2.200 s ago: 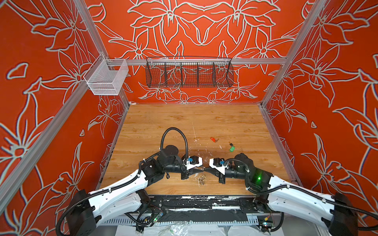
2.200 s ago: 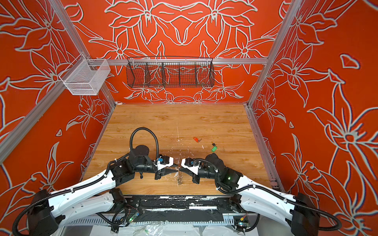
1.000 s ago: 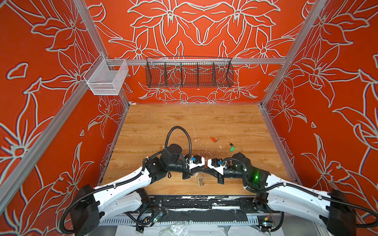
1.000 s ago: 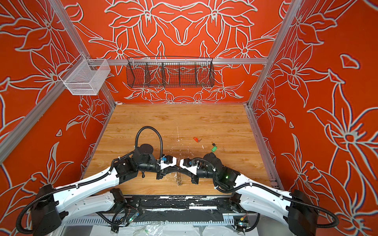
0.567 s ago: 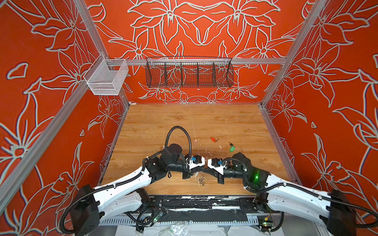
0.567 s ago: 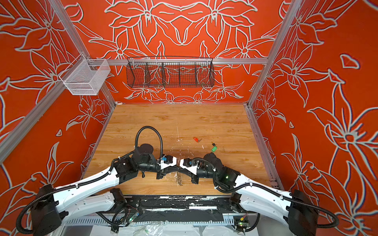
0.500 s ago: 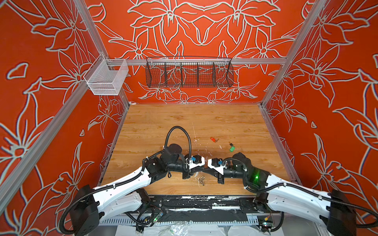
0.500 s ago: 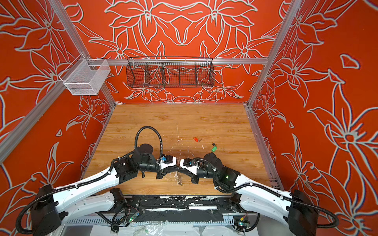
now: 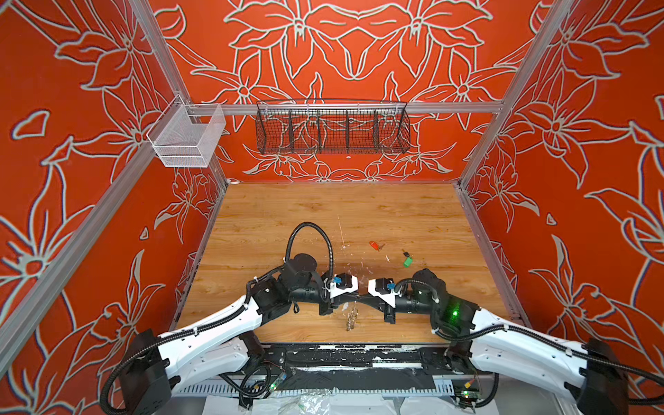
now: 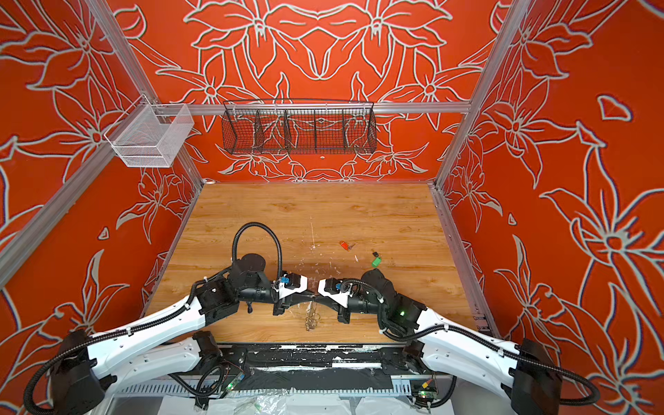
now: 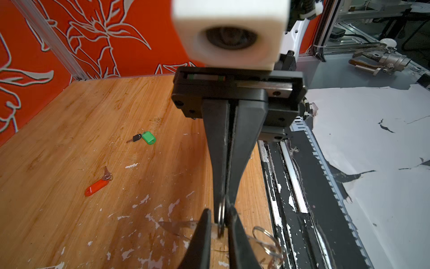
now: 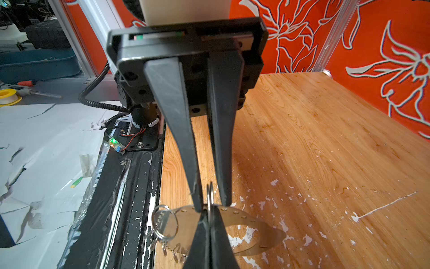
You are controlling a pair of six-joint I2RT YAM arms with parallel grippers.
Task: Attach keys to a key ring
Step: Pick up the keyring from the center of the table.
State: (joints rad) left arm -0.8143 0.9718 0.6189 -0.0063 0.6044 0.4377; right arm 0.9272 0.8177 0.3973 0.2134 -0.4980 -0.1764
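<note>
Two keys [image 9: 374, 245] lie on open table [image 9: 323, 215], the key ring [image 12: 244, 219] near its front edge.

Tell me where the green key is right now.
In both top views the green key lies on the wooden table, right of the orange-red key, just beyond the right arm.

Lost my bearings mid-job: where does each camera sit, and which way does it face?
Top views: high over the table's front edge, looking down toward the back wall; both arms, left gripper and right gripper tip to tip.
Left wrist: on the left arm, looking rightward along its fingers at the right gripper.
Right wrist: on the right arm, looking leftward along its shut fingers at the left gripper.
Shared: both wrist views show the key ring; top and left wrist views, the orange-red key and green key.
</note>
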